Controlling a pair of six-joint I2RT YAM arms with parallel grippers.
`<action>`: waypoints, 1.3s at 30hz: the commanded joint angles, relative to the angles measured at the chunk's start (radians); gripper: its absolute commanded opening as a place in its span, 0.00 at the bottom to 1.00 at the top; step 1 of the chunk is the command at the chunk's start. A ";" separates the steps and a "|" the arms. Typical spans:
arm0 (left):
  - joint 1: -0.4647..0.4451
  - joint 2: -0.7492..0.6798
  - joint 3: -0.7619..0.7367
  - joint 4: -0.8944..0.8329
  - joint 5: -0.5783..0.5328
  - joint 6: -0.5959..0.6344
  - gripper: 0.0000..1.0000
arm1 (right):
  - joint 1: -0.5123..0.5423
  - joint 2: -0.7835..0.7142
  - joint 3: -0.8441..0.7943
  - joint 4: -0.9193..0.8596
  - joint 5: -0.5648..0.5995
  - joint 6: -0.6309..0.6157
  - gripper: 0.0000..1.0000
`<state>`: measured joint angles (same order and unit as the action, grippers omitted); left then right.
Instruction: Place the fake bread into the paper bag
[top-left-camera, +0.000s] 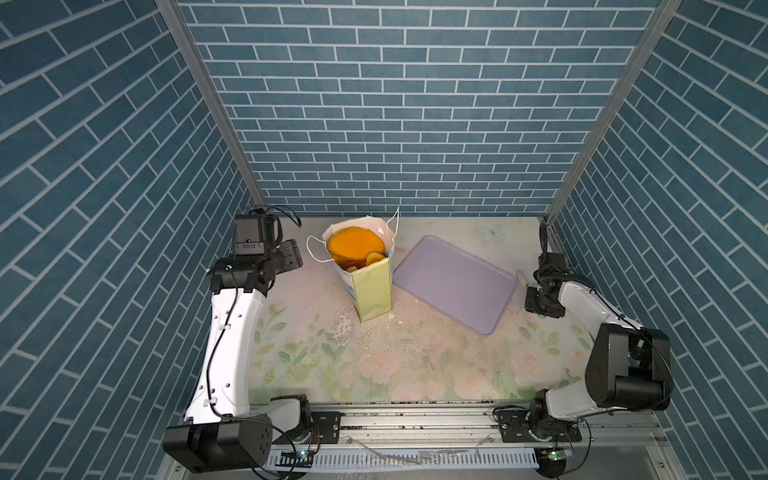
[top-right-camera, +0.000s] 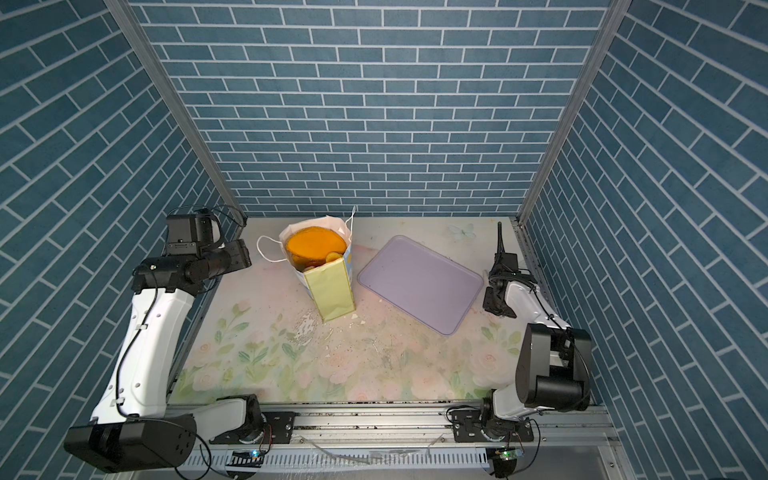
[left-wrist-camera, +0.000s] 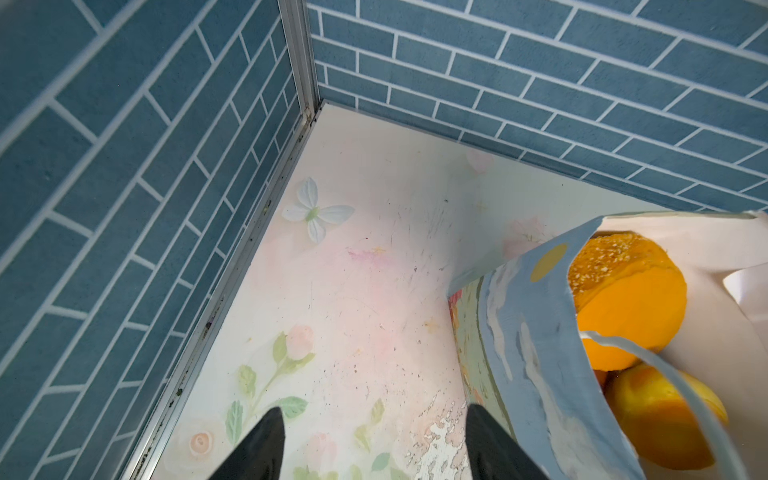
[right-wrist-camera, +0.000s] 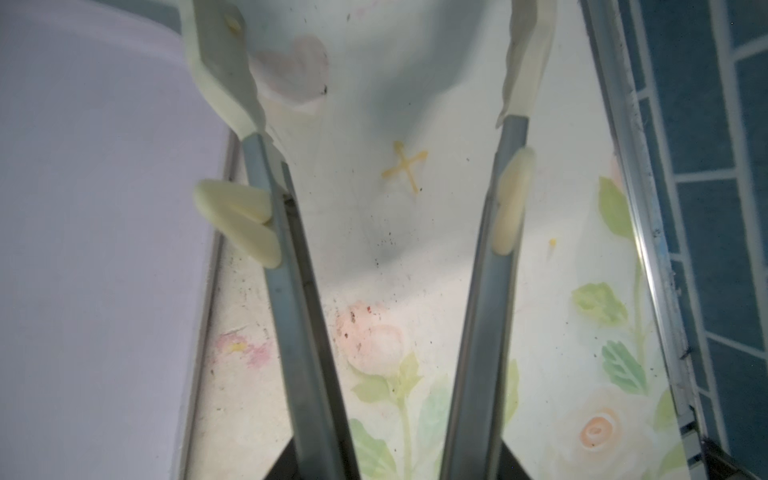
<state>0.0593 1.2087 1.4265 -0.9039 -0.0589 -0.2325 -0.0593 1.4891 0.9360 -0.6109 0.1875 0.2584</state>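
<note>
1. Left arm (top-left-camera: 228, 332) and right arm (top-left-camera: 582, 299) look done placing; next move is likely just parking. Left gripper (left-wrist-camera: 372, 409) jaws apart, empty, beside paper bag (top-left-camera: 372, 291); right gripper (right-wrist-camera: 370, 54) jaws part open, holding metal tongs, right of tray.
2. Lavender tray (top-left-camera: 455, 282), right of centre: bare.
3. Paper bag: far centre-left, upright, nearly full.
4. Fake bread (top-left-camera: 374, 258) inside it, seeded loaf (left-wrist-camera: 623, 291) topmost.

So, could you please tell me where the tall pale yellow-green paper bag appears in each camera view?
Top view: paper bag stands rear centre, left of the flat lavender tray.
Top view: bag, same spot.
Left wrist: close up, blue side showing.
Right wrist: not in it.
Shared by those three: glossy orange seeded loaf in its mouth.
</note>
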 joint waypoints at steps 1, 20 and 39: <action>0.005 -0.009 -0.015 0.003 0.004 -0.007 0.71 | -0.013 0.019 -0.022 0.052 0.009 0.063 0.47; 0.005 -0.083 -0.086 0.010 0.002 -0.025 0.71 | -0.024 -0.066 -0.045 0.020 0.014 0.050 0.99; 0.094 -0.174 -0.582 0.482 -0.123 -0.088 0.77 | 0.021 -0.381 -0.415 0.831 -0.028 -0.063 0.99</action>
<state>0.1524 1.0225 0.9054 -0.5846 -0.1646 -0.3080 -0.0513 1.0481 0.5762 -0.0349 0.1917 0.2314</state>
